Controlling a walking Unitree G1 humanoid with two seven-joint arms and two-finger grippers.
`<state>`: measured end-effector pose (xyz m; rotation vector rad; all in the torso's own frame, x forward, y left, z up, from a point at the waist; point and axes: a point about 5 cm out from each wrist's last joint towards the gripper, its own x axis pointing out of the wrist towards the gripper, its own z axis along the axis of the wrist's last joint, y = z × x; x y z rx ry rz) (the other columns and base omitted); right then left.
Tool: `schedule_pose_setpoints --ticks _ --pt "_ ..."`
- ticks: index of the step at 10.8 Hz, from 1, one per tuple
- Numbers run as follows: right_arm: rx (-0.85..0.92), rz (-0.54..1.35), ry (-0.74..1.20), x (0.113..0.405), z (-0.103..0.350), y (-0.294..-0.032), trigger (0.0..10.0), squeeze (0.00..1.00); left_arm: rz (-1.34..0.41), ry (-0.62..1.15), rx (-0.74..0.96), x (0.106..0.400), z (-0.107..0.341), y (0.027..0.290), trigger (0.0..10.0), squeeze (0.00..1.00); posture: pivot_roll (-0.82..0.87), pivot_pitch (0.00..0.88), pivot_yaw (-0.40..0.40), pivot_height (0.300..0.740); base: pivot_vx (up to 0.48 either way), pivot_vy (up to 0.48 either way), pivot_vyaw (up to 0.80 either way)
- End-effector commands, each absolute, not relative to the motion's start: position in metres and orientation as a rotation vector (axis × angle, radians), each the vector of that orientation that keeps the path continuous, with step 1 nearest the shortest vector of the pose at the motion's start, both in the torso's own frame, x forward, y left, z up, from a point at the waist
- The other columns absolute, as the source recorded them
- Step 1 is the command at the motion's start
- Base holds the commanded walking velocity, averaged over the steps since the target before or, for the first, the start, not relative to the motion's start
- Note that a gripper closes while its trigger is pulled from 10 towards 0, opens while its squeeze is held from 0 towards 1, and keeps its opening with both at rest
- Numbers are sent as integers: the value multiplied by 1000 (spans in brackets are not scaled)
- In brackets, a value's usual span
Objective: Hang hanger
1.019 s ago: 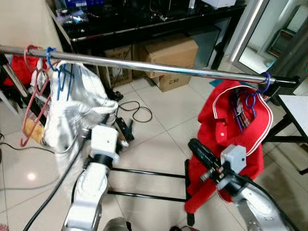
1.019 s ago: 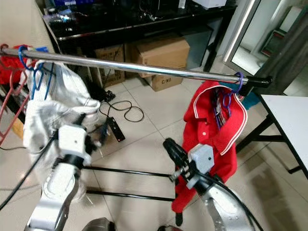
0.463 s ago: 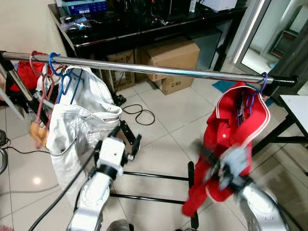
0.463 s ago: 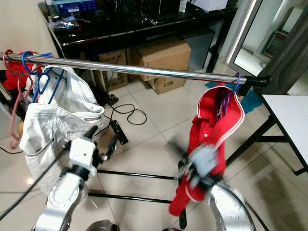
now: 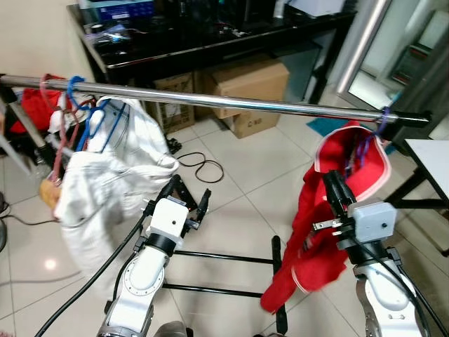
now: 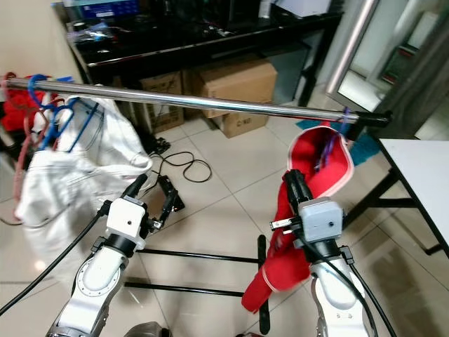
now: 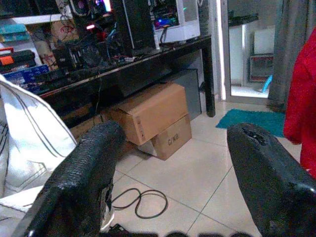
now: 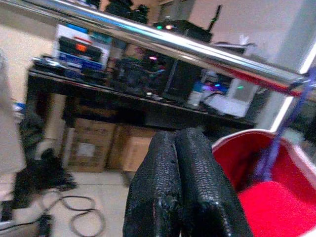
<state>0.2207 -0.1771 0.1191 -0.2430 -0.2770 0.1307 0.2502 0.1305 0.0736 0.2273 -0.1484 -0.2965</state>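
A chrome rail (image 5: 231,104) runs across the view. At its right end a red garment (image 5: 309,242) hangs on a purple hanger (image 5: 382,118), tilted and swung to the left. My right gripper (image 5: 330,184) is shut with nothing between its fingers, and points up just left of the red collar. In the right wrist view the pressed fingertips (image 8: 185,187) sit beside the red collar (image 8: 266,197). My left gripper (image 5: 186,198) is open and empty, low beside a white garment (image 5: 112,175) that hangs on blue hangers (image 5: 91,121).
A pink hanger (image 5: 59,133) hangs at the rail's left end. Cardboard boxes (image 5: 245,81) sit under a black desk (image 5: 210,38). A cable (image 5: 200,165) lies on the tiles. The rack's base bars (image 5: 224,256) cross the floor below. A white table (image 5: 431,151) stands at right.
My right gripper has risen from low in front of the red garment to beside its collar. The red garment has swung left. The white garment has shifted left. The camera has moved slightly.
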Motion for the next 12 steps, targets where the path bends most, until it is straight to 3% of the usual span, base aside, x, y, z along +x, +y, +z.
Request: schedule_pose_setpoints --ticks 1,2,3,4,6,7,8,9,11,12 --pt "-281 68 -301 222 126 -182 10000 0 -285 -153 244 251 74 134 10000 0 129 59 -13 740 0 0 0" --pt "-329 24 -309 222 129 -184 10000 0 -284 -163 245 252 75 135 10000 0 131 64 -10 740 0 0 0" --pt "-316 -22 -266 224 126 -185 10000 1000 -399 -204 314 255 81 125 10000 0 100 67 -7 740 0 0 0" --pt "-343 -27 -234 223 126 -185 10000 1000 -546 -260 401 258 90 111 10000 0 86 72 -8 740 0 0 0" --pt "-392 -59 -151 226 124 -189 10000 1000 -628 -288 459 263 94 104 10000 0 71 68 -8 740 0 0 0" --pt "-401 -66 -144 229 129 -189 10000 906 -676 -303 506 263 93 102 10000 0 66 64 -9 740 0 0 0" --pt "-427 -106 -171 237 144 -191 10000 224 -700 -325 550 266 95 104 10000 0 62 54 -14 740 0 0 0" --pt "-429 -140 -159 242 150 -193 10000 0 -699 -331 547 268 97 105 10000 0 64 52 -16 740 0 0 0" --pt "-356 -115 -63 250 145 -191 10000 0 -719 -343 569 265 94 102 10000 0 71 49 -18 740 0 0 0" --pt "-339 -112 -44 251 145 -189 10000 475 -722 -345 572 264 93 101 10000 0 76 45 -17 740 0 0 0"
